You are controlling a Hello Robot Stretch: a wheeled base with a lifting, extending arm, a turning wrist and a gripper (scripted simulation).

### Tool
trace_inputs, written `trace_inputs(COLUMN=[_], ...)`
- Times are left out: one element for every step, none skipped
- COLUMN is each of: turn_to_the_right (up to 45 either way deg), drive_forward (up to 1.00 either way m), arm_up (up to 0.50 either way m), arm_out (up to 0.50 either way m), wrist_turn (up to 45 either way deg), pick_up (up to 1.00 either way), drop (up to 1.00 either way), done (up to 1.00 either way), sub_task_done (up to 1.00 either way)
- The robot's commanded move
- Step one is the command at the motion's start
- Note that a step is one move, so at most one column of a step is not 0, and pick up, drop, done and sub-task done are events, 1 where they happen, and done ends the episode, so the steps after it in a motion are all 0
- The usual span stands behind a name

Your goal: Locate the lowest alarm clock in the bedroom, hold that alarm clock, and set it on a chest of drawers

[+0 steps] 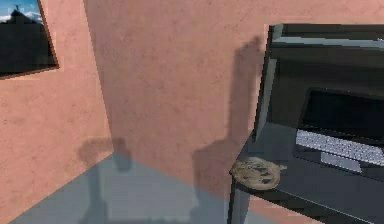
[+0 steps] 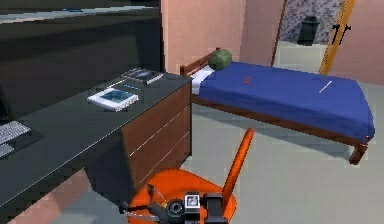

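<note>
Low in the arm side view my gripper (image 2: 140,209) shows as a dark body left of two small white marked squares (image 2: 176,208). It lies in front of an orange chair (image 2: 200,185), so I cannot tell whether it holds anything. A dark desk (image 2: 70,135) with a drawer unit (image 2: 160,135) carries two flat book-like things (image 2: 113,96). A round brownish thing (image 1: 256,173) sits at the desk's near corner (image 1: 262,120) in the forward view, beside a laptop (image 1: 340,125).
A bed with a blue cover (image 2: 285,95) and a green pillow (image 2: 220,58) stands beyond the desk. A doorway (image 2: 310,35) with a yellow door lies at the upper right. Ahead, pink walls meet in a corner (image 1: 105,100), with a framed picture (image 1: 22,35).
</note>
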Motion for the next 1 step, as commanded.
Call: trace_inputs(turn_to_the_right=[0.0], drive_forward=[0.00], arm_up=[0.00], arm_out=[0.00], wrist_turn=[39.0], pick_up=[0.00], drop=[0.00], done=[0.00], sub_task_done=[0.00])
